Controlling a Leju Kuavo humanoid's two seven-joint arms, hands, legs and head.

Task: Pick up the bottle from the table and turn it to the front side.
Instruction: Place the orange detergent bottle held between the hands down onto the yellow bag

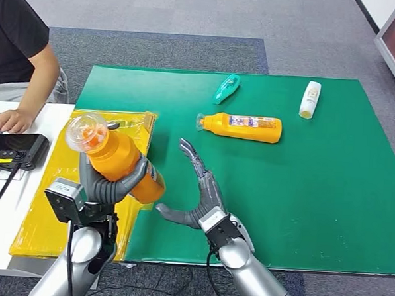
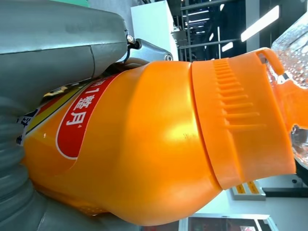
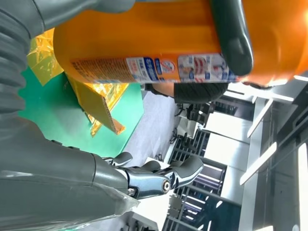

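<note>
Left hand (image 1: 109, 186) wraps its dark fingers round the body of the orange plastic bottle with the clear domed cap (image 1: 112, 155), holding it tilted in the air above the yellow foil sheet (image 1: 41, 229) at the left edge of the green mat (image 1: 308, 193). Right hand (image 1: 200, 194) is spread and empty just beside the bottle's base, palm turned towards it.

The left wrist view shows a red label patch (image 2: 78, 120) partly tucked under the grey thumb, so a turn is probably still needed. The bottle looks glossy and smooth, and I judge it could slip or swivel if the grasp loosens during a handover. A drop would land it on the crinkled foil, where it might roll towards the table edge.
</note>
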